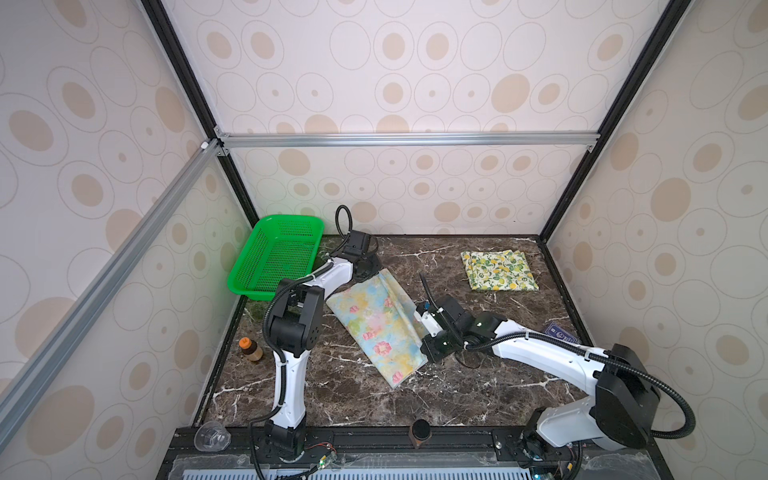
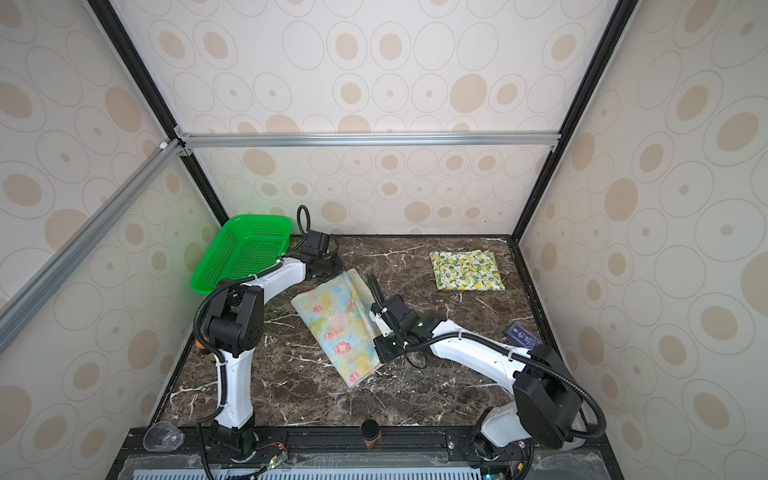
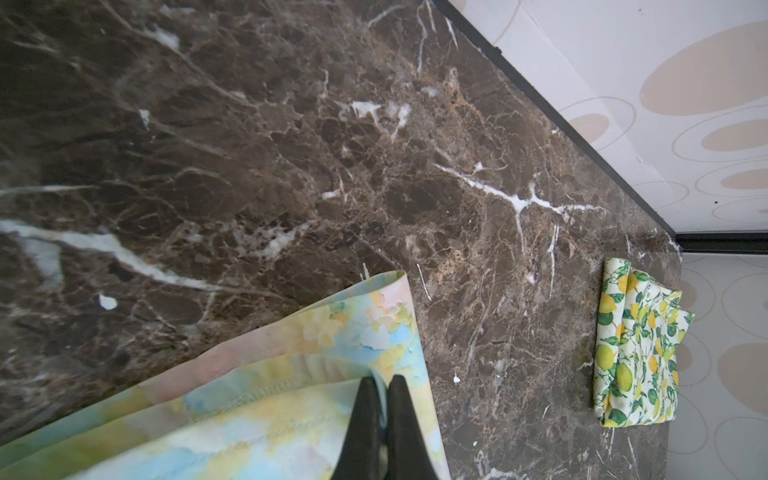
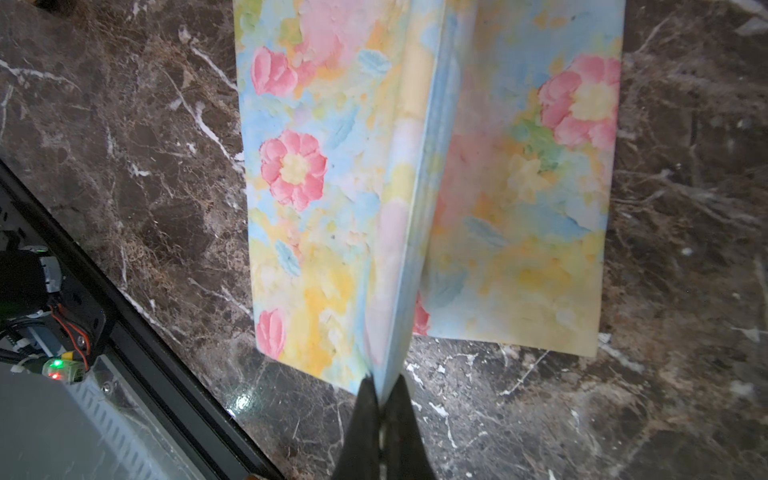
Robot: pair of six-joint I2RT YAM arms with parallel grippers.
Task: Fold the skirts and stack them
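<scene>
Skirts lie apart on the worktop. The floral skirt stretches between the left end effector and the right end effector. The lemon skirt, already folded into a small square, sits well beyond the right end effector, near the far corner.

The left end effector is closed on the floral skirt's far corner, by a stitched hem. The right one is closed on the near end, pinching a doubled layer that rises as a ridge running away from its tips, with cloth lying flat on either side.

A lengthwise fold looks to be the step in hand. To do it well, both end effectors should travel sideways together at equal height, so the ridge between them is straight and lightly taut. Slack would let the thin cloth sag and crease. The held edge should be laid onto the opposite edge, corners matched, before either grip loosens.

A blue card behind the right end effector, beside its arm, carries white print too small to read. A small bottle with an orange cap, well behind the left end effector, shows no legible label. No brand shows on either skirt.
</scene>
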